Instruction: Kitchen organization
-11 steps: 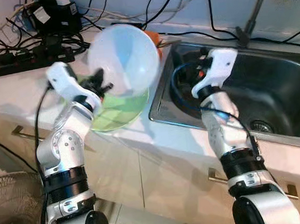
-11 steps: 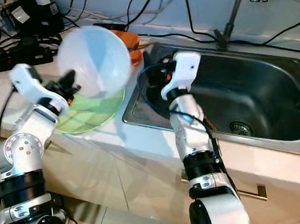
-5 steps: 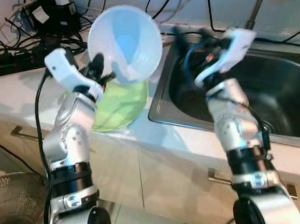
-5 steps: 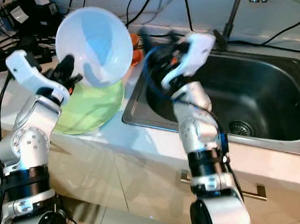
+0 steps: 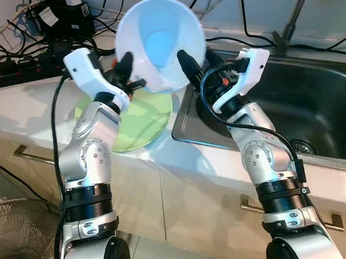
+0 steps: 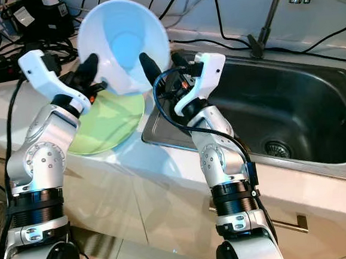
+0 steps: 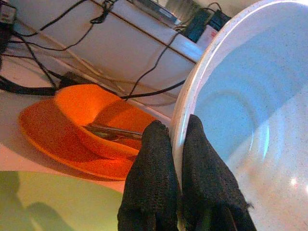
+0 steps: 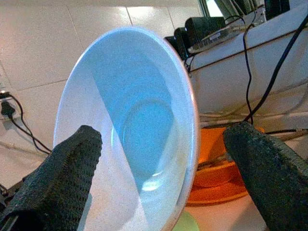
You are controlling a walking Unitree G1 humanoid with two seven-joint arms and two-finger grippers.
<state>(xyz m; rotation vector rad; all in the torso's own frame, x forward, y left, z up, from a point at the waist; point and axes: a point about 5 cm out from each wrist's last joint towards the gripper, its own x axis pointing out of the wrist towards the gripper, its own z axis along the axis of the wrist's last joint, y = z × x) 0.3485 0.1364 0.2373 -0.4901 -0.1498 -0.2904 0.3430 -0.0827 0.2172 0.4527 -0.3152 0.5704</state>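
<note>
A pale blue bowl (image 5: 160,43) is held tilted in the air over the counter's edge beside the sink. My left gripper (image 5: 126,73) is shut on its left rim; in the left wrist view the two fingertips (image 7: 156,139) pinch that rim (image 7: 180,120). My right gripper (image 5: 198,64) is open at the bowl's right side. In the right wrist view one finger (image 8: 67,178) lies before the bowl's inside and the other (image 8: 264,163) beyond its rim, without closing. Under the bowl a green plate (image 5: 139,117) lies on the counter.
An orange plate with an orange bowl and a utensil (image 7: 96,130) sits behind the green plate. The steel sink (image 5: 314,100) lies to the right, with a faucet pole (image 5: 295,9) behind it. Power strips and cables (image 5: 36,65) crowd the back left. A fan (image 5: 14,244) stands on the floor.
My left arm has lifted the bowl and carried it right. My right arm has swung up from the sink, and its open fingers now straddle the bowl's rim.
</note>
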